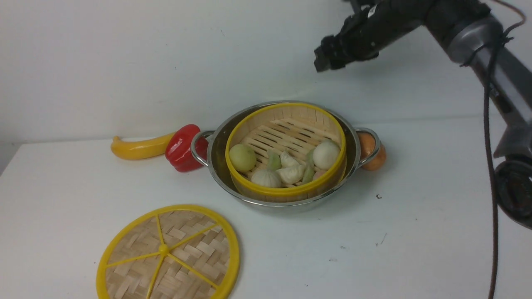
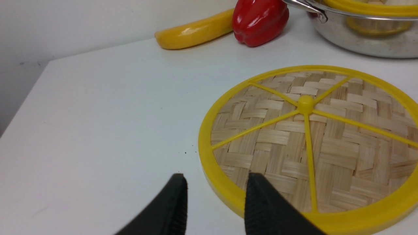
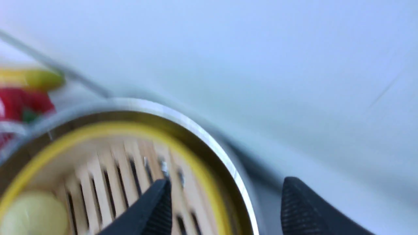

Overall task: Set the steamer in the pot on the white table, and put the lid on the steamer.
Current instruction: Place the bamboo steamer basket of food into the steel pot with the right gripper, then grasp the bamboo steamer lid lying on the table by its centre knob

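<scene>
Steel pot [image 1: 217,155]: steamer [image 1: 286,192] inside; steamer: dumplings [image 1: 291,174], buns [image 1: 326,154]; lid [image 1: 168,253]: on table [image 1: 415,232]

Right arm [image 1: 478,33] reaches in from the upper right, stretched forward and toward the left, wrist tipped down, hanging high in the air. Right gripper [image 3: 227,184] has its jaws spread wide with nothing between them. Wrist view is pretty blurry, but the gap is obvious. Left gripper [image 2: 215,178] sits low, black fingertips [image 2: 176,202] parted by a narrower gap, and it looks empty too, I think.
</scene>
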